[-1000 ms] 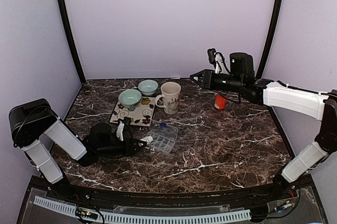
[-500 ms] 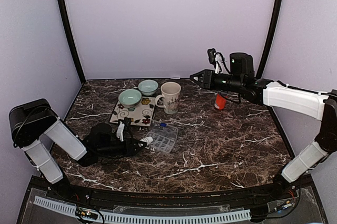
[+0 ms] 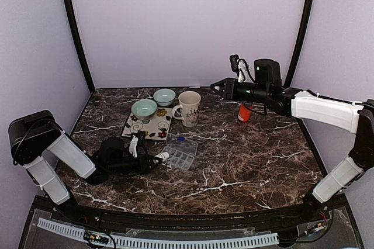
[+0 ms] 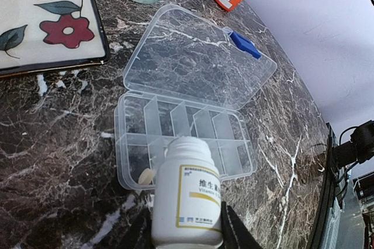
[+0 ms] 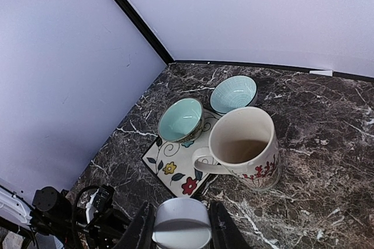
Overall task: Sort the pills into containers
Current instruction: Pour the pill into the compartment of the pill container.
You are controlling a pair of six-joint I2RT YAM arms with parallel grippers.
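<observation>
Box sat left of centre on the table, with its lid flopped open toward the back. The bottle was in the left gripper just left of the box, top poking over the near row. One pill lay in the near corner slot right beside it. Behind the box was a tile with a bowl on it, another bowl just behind that, and a mug at the tile's right edge. A second bottle stood well off to the back right. The right gripper hung up high right of the mug, with a cap between its fingers.
</observation>
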